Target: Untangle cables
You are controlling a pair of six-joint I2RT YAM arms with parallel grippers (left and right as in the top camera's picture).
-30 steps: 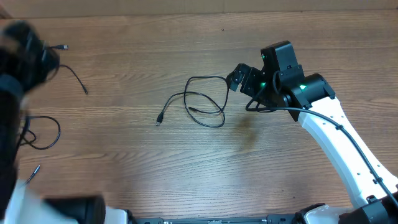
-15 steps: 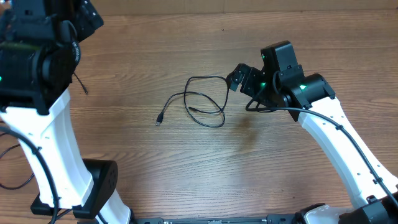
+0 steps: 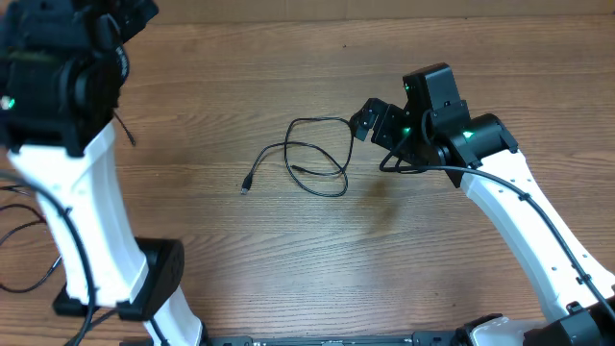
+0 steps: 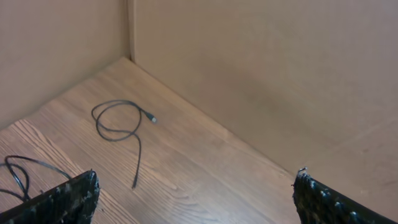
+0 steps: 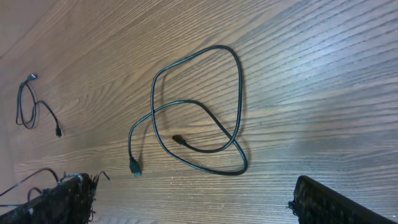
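My right claw (image 5: 194, 198) stands wide and empty, just right of the looped cable (image 5: 186, 102). That cable lies in crossing loops in the middle of the table (image 3: 240, 252), with one plug end trailing left. My left claw (image 4: 196, 196) is wide and empty too, raised over the far left corner. A second cable (image 4: 139, 152) curls there near the wall (image 4: 249, 74). A third cable (image 4: 37, 162) lies nearer, at the left edge.
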